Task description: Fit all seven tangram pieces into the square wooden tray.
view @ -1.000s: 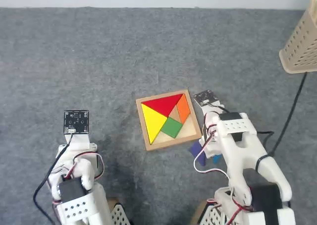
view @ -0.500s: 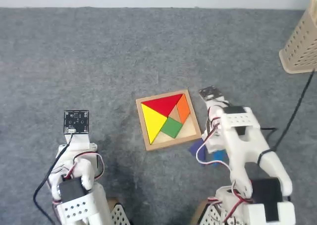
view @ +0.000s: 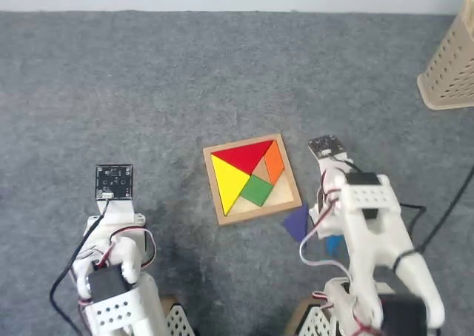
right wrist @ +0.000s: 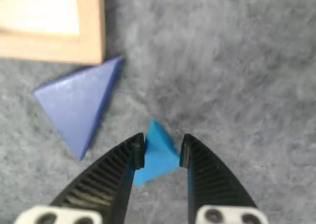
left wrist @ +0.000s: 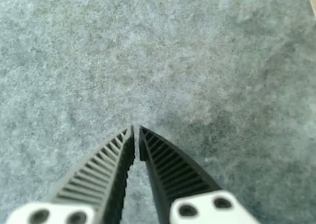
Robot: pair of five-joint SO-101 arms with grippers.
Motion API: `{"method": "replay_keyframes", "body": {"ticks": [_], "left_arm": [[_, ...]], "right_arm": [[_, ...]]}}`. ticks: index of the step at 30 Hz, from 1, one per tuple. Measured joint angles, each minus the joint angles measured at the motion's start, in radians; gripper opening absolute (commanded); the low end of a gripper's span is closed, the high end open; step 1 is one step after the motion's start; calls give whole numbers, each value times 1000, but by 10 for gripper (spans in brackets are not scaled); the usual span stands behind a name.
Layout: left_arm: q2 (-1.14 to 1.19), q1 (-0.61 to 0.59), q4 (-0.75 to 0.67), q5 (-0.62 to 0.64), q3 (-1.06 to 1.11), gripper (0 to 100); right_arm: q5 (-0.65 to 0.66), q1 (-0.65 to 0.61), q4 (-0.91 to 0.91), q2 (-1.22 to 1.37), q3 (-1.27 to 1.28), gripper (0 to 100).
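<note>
The square wooden tray [view: 219,210] lies mid-table holding a red triangle [view: 244,155], a yellow triangle [view: 228,182], a green square [view: 257,190] and an orange parallelogram [view: 275,162]. A purple triangle [view: 296,222] [right wrist: 79,98] rests on the carpet just off the tray's near right corner [right wrist: 89,36]. Beside it lies a small light blue triangle [view: 333,243] [right wrist: 157,152]. My right gripper [right wrist: 160,147] straddles that piece, with the fingers open on both of its sides. Over bare carpet at the near left, my left gripper [left wrist: 136,130] is shut with nothing in it.
A beige perforated basket [view: 452,62] stands at the far right edge. A black cable [view: 437,173] runs in from the right edge toward the right arm [view: 370,225]. The left arm [view: 111,269] sits at the near left, well apart from the tray.
The right arm has shifted rightward and toward the near edge, uncovering the purple triangle. The left arm has not moved.
</note>
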Motion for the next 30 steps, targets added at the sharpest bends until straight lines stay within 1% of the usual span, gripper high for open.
{"method": "replay_keyframes", "body": {"ticks": [4, 6, 10, 12, 15, 17, 19, 26, 30], "left_arm": [[0, 0, 0, 0, 0, 13], [0, 0, 0, 0, 0, 13], [0, 0, 0, 0, 0, 13], [0, 0, 0, 0, 0, 13], [0, 0, 0, 0, 0, 13], [0, 0, 0, 0, 0, 13], [0, 0, 0, 0, 0, 13], [0, 0, 0, 0, 0, 13], [0, 0, 0, 0, 0, 13]], "right_arm": [[48, 0, -9, -57, 60, 154], [77, 0, -8, -57, 72, 174], [97, -2, -14, -6, 69, 176], [95, -2, -21, 38, 48, 147], [98, 0, -21, 123, -6, 43], [98, 15, -21, 167, -43, 2], [98, 29, -21, 193, -69, 13], [100, 32, -23, 235, -127, 6], [98, 0, -8, 249, -232, 6]]}}
